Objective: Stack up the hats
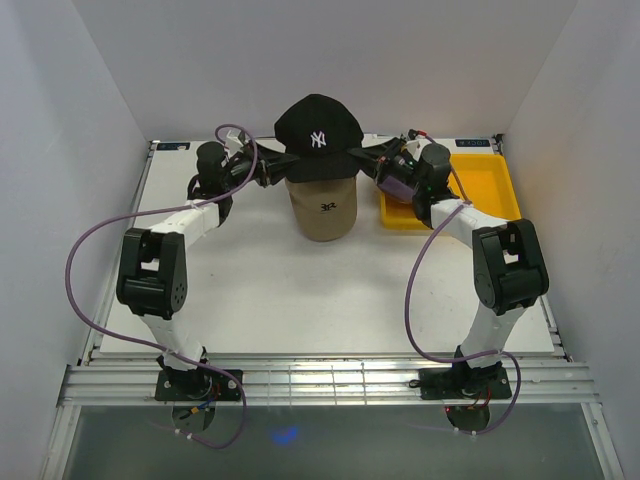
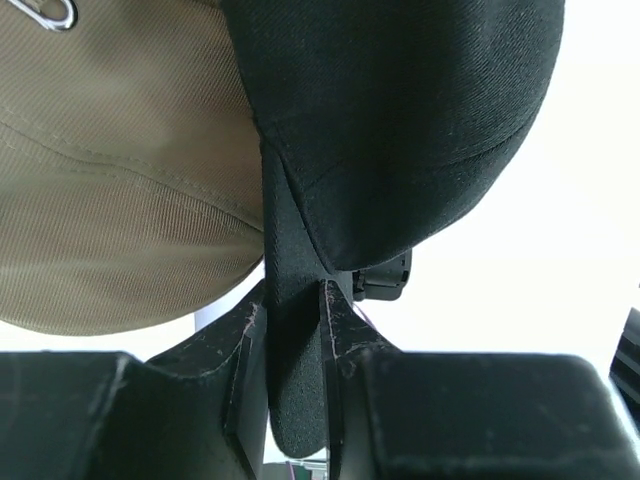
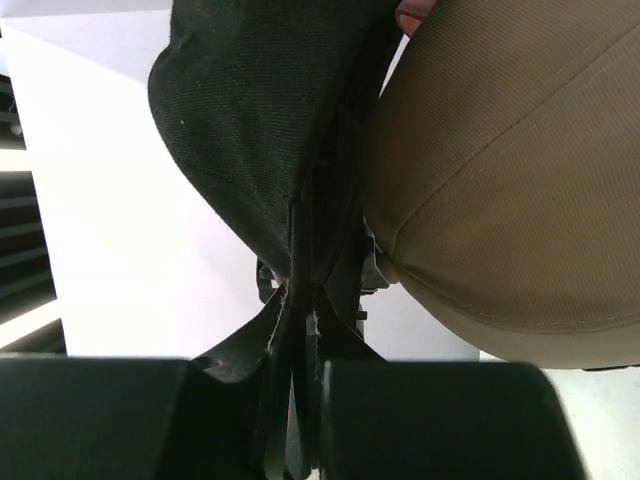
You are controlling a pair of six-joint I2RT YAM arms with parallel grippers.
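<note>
A: Where's the black cap [image 1: 318, 125]?
B: Top centre of the overhead view, over the tan cap [image 1: 322, 208]; crown up, white logo toward the cam; its lower edge overlaps the tan one's top.
A: Grippers?
B: Left gripper [image 1: 268, 170] reaches in from the left side of the frame; on its wrist cam the fingers [image 2: 235, 350] stand narrow w/ a fold of black cloth pinched btwn them, so it's holding the black cap's rim; right gripper [image 1: 368, 160] does likewise from the right, jaws nearly together on a thin black edge.
A: Edges?
B: Left wrist view: black rim hangs right beside the tan crown; touching or a hair apart, can't tell; right wrist view same, tan bulge filling right of frame.
A: Room?
B: Yellow tray [image 1: 490, 180] upper right, just beside the right wrist; tight there; open white table [image 1: 300, 290] shows btwn the two arms thru mid & lower frame; side walls near both elbows; back edge just behind the caps.
</note>
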